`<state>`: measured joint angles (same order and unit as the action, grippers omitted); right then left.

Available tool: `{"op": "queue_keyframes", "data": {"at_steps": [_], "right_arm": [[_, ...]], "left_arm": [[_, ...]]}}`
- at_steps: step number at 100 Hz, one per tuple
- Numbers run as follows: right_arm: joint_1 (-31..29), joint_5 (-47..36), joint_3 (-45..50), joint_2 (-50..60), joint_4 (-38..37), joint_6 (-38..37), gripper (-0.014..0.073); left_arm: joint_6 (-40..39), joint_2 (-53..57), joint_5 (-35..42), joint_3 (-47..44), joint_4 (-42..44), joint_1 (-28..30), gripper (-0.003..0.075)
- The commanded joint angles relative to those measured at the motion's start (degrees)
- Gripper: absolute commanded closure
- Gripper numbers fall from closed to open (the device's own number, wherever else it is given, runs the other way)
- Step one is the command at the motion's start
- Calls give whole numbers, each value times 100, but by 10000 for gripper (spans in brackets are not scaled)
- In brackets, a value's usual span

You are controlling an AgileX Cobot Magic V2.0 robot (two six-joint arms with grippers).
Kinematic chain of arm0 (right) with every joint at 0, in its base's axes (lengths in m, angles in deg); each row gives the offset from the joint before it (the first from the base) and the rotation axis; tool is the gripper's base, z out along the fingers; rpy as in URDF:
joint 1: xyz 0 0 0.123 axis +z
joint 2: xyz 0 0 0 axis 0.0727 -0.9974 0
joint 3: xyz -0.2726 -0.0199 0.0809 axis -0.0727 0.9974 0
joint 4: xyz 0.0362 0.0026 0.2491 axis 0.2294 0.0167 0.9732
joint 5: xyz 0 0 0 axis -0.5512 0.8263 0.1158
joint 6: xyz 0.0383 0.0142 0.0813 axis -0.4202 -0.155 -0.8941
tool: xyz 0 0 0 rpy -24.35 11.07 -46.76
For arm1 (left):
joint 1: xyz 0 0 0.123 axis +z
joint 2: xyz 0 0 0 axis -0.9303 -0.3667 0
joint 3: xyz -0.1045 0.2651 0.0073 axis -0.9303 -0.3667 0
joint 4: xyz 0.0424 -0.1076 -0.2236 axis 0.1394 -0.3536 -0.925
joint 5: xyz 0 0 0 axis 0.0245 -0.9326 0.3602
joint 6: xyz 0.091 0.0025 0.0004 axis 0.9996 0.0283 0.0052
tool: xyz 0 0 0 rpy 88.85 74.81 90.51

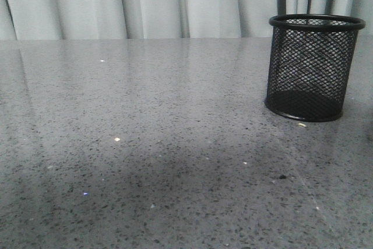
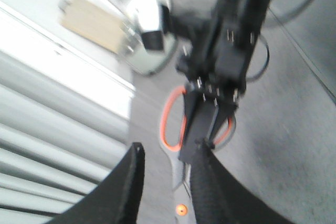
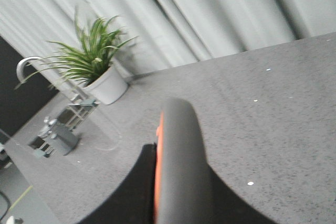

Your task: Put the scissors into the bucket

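Claws (image 2: 167,182) (image 3: 176,198) both grip scissors (image 2: 176,124); bucket (image 1: 313,68) apart.

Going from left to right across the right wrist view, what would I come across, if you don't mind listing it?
Curved metal tap → small grey fixture on the counter → potted plant → scissors handle held close to the camera → bare speckled counter.

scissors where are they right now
Not in the front view: the scissors show in the left wrist view between the left gripper's fingers, the right gripper on their handles.
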<state>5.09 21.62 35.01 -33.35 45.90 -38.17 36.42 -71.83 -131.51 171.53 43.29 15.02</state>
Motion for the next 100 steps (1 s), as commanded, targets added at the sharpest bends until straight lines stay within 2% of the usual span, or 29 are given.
{"op": "queue_keyframes", "data": {"at_steps": [1, 12, 20, 28, 35, 45, 54, 64, 81, 100], "right_arm": [[-15, -209, -244, -11, 52, 96, 657], [-15, 84, -602, -182, -424, 96, 656], [-15, 345, -997, -323, -988, 56, 656], [-26, 690, -1512, -543, -1648, -365, 656], [-26, 1136, -1982, -788, -2425, -792, 656], [-26, 1945, -2623, -1121, -3777, -1450, 656], [-26, 2561, -3089, -1381, -4759, -1922, 656], [-26, 3054, -3370, -1555, -5378, -2154, 656], [-26, 3112, -3416, -1837, -5494, -2154, 656], [-26, 2649, -3416, -2327, -5567, -2154, 656]], "left_arm": [[-454, 447, 229, 175, -192, -54, 580], [-1417, 844, 99, 175, 160, -43, 741], [-2166, 1184, 125, 52, 575, -43, 740], [-3167, 1517, 155, -149, 1151, -43, 740], [-4152, 1830, 90, -429, 1803, -43, 740], [-4940, 2305, -82, -1017, 2476, -43, 740], [-5103, 2696, -48, -1587, 2725, -43, 740], [-5103, 3135, 54, -2227, 2734, -43, 740], [-5115, 3613, 328, -2975, 2724, -43, 740], [-5115, 3728, 713, -3255, 2724, -43, 740]]}}
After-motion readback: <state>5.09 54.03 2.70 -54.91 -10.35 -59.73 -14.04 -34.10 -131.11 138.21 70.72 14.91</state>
